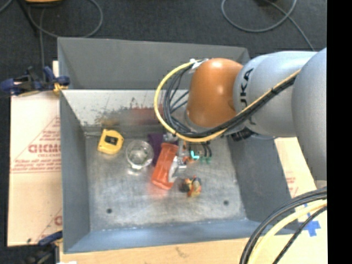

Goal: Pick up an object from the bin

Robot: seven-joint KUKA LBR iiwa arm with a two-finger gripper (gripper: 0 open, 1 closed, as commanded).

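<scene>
Orange block lies near the middle of the bin, and my hand hangs low just beside its right edge, under my wrist's orange cover, with my arm bent in from the right. Whether the hand is clenched or released I cannot tell. A clear cup and a yellow tape measure sit to the block's left, and a small multicoloured thing at its lower right.

The bin holds at least six things: one yellow tape measure, one clear glass cup, one orange block, one purple piece, one small turquoise piece and one small mixed-colour toy.
</scene>
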